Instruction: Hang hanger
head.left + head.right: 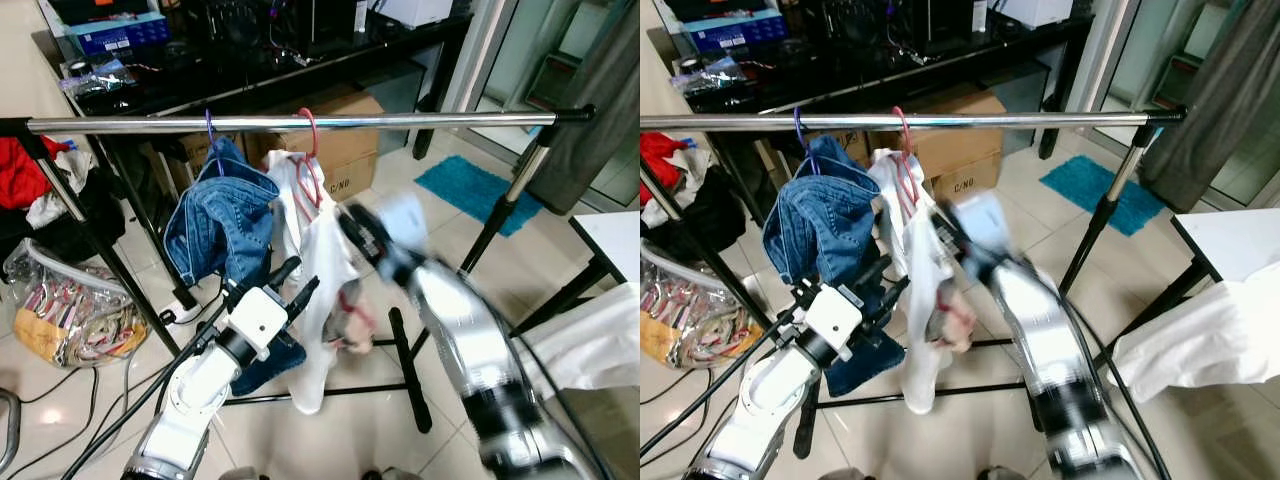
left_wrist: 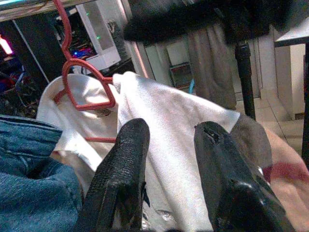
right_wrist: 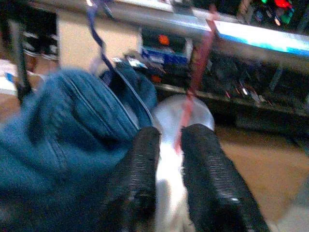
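Note:
A red hanger (image 1: pixel 309 135) with a white shirt (image 1: pixel 318 262) on it hooks over the silver rail (image 1: pixel 420 121). Beside it, a blue hanger (image 1: pixel 210 130) carries a denim garment (image 1: pixel 222 222). My right gripper (image 1: pixel 347 218), blurred, reaches in from the right to the side of the white shirt. In the right wrist view its fingers (image 3: pixel 141 169) stand close together with the red wire (image 3: pixel 192 92) running down between them. My left gripper (image 1: pixel 292 281) is open in front of the shirt's lower part, and the left wrist view shows the shirt (image 2: pixel 169 125) beyond its fingers (image 2: pixel 128 159).
The rack's black legs (image 1: pixel 405 365) spread on the tiled floor. Cardboard boxes (image 1: pixel 345 150) and a black desk (image 1: pixel 250 80) stand behind the rail. A bag of clutter (image 1: pixel 70 310) lies at the left, a teal mat (image 1: pixel 475 187) at the back right, and a white cloth (image 1: pixel 590 335) hangs off a table.

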Available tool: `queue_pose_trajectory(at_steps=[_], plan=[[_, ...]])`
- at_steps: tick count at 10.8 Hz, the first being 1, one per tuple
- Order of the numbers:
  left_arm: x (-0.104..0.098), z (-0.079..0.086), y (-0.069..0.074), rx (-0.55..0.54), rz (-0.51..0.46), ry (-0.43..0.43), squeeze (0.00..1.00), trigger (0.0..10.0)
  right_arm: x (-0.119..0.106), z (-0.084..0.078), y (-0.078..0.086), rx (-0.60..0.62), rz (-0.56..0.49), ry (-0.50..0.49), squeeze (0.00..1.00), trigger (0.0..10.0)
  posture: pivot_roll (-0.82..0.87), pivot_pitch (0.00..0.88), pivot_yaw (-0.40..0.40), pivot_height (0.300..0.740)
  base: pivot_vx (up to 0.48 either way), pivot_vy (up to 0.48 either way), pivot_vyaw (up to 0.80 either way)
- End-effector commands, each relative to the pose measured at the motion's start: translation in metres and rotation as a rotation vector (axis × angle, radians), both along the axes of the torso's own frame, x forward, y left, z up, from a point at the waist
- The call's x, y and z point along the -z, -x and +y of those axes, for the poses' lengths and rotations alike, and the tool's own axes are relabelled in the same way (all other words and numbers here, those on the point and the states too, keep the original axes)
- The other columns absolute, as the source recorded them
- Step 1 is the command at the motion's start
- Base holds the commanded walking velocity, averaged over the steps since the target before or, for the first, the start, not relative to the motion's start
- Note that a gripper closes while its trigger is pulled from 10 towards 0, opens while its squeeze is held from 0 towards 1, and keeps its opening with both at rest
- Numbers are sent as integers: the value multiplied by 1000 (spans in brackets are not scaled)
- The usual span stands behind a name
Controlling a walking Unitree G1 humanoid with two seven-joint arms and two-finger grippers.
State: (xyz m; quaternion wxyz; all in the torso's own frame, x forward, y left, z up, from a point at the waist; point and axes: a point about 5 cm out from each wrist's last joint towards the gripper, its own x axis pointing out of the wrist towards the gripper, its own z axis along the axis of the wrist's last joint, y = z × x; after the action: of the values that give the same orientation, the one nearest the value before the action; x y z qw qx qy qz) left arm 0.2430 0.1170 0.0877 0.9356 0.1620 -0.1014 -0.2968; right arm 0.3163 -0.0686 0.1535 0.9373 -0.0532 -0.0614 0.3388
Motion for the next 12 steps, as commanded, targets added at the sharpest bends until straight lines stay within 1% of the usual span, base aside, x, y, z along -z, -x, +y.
queue_pose_trajectory(at_steps=[1, 2, 3, 4, 5, 6, 7, 9, 11, 12], plan=[[0, -1, 1, -2, 6, 4, 0, 10000, -5, 9, 0, -26, 15, 3, 867, 10000, 104, 0, -1, 740, 0, 0, 0], [0, -3, 1, -1, 6, 5, 0, 10000, -9, 16, -2, -33, 17, 4, 835, 10000, 104, 0, -1, 740, 0, 0, 0], [1, -5, 1, 0, 7, 7, 0, 10000, -12, 27, -6, -47, 56, 19, 827, 10000, 107, 0, -10, 740, 0, 0, 0], [1, -6, 1, 1, 7, 7, 0, 10000, -5, 33, -5, -74, 104, 68, 808, 10000, 107, 0, -10, 740, 0, 0, 0], [1, -6, 1, -1, 6, 7, 0, 10000, 6, 40, 2, -126, 135, 130, 725, 10000, 107, 0, -10, 740, 0, 0, 0], [1, -6, 1, -5, 5, 8, 0, 10000, 14, 40, 3, -119, 153, 172, 612, 10000, 118, 0, -18, 740, 0, 0, 0], [2, -5, 2, -9, 6, 9, 0, 10000, 24, 40, -1, -74, 178, 228, 584, 10000, 117, 0, -16, 740, 0, 0, 0], [2, -7, 1, -5, 8, 10, 0, 10000, 34, 38, -7, -9, 209, 289, 584, 10000, 117, 0, -16, 740, 0, 0, 0], [1, -7, 0, -5, 3, 10, 0, 10000, 37, 32, -12, 27, 212, 310, 580, 10000, 111, 0, -12, 740, 0, 0, 0], [1, -8, -1, -7, 3, 13, 0, 10000, 39, 24, -15, 68, 213, 336, 573, 10000, 110, 0, -13, 740, 0, 0, 0]])
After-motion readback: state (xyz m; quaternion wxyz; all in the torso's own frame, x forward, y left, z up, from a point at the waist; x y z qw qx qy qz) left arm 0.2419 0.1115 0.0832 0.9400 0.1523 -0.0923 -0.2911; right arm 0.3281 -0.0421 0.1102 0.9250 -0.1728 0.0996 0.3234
